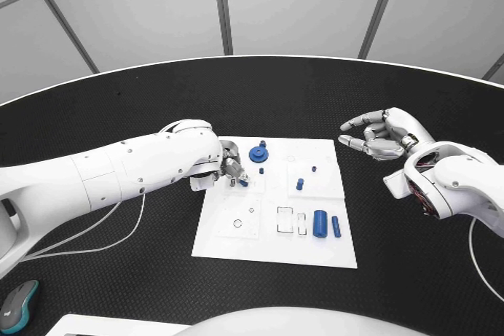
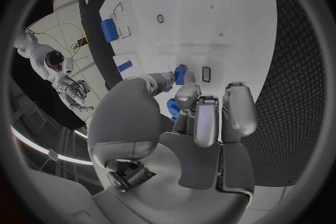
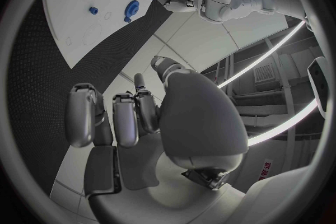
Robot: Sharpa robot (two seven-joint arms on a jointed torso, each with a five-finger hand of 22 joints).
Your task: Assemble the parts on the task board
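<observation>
Board point(image 1: 275, 237), a white plate, lies at the middle of the black table point(image 1: 126, 103); left hand point(image 1: 229, 166) sits over its ten o'clock corner, fingers curled down around a small blue part point(image 1: 244, 181) pinched at the fingertips, the same blue part point(image 2: 179, 74) showing between thumb and fingers in the left wrist view; round blue knob point(image 1: 258, 155) stands just beside that hand at about eleven o'clock on the plate; a short blue peg point(image 1: 299, 184) stands near the centre; a thick blue cylinder point(image 1: 319, 223) and a thinner blue rod point(image 1: 336, 226) lie side by side, close but apart, toward five o'clock, next to two rectangular slots point(image 1: 285, 220); right hand point(image 1: 380, 134) hovers off the plate, out past its two o'clock corner above bare table, fingers loosely bent and apart, holding nothing.
</observation>
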